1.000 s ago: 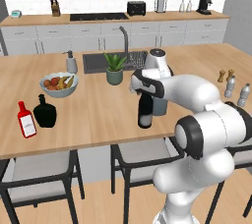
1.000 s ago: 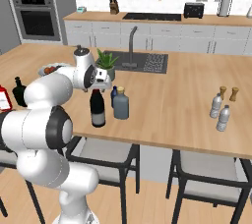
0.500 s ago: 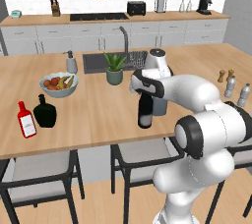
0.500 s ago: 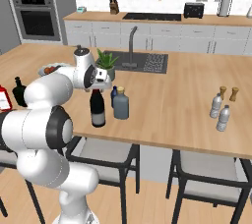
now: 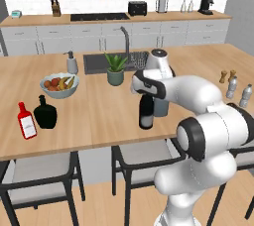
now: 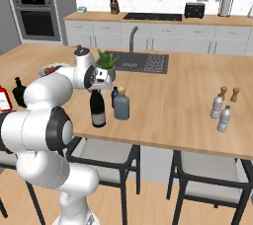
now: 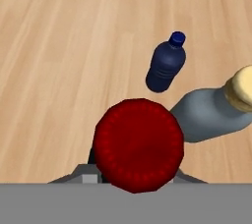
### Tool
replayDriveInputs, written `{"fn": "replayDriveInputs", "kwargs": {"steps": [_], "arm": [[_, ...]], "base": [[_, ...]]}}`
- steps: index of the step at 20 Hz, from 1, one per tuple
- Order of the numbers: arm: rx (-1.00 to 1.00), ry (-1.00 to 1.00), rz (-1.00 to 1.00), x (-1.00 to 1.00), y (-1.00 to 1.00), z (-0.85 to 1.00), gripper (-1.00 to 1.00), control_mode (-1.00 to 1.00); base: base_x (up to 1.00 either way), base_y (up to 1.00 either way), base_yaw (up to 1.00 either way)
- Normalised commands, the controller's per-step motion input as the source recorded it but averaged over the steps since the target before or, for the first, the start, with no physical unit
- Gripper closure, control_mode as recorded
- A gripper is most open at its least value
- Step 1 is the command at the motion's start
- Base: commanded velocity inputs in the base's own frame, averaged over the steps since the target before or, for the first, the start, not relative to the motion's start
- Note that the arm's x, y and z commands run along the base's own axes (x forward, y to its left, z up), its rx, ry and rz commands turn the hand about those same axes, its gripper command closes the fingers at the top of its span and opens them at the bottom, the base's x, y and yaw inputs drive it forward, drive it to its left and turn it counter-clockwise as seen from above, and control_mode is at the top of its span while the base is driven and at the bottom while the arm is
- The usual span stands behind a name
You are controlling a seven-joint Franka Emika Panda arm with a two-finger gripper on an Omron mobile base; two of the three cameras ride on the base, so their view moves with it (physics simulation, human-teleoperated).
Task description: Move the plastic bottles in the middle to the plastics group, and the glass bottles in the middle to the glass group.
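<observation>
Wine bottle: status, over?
Gripper shut on wine bottle neck, bottle upright on counter. Grey bottle and blue bottle close beside it. Glass group, red bottle and black flask, far left.

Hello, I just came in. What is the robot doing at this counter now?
The white arm has its gripper shut on the tall black wine bottle, just under its red top. The bottle stands upright on the wooden counter. Close beside it are the grey-blue bottle with a gold cap and the small dark-blue bottle. The red bottle and black flask wait near the counter's left end.
</observation>
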Motion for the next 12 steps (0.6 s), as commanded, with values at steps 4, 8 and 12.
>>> {"fn": "replayDriveInputs", "kwargs": {"steps": [4,8,12], "arm": [[0.0,-0.12,0.0,-0.46,0.0,0.01,1.0,-1.0],[0.0,-0.15,0.01,-0.54,0.21,0.23,1.0,-1.0],[0.0,-0.16,0.04,-0.34,0.61,0.28,1.0,-1.0]], "base": [[0.0,0.0,0.0],[0.0,0.0,0.0],[0.0,0.0,0.0]]}}
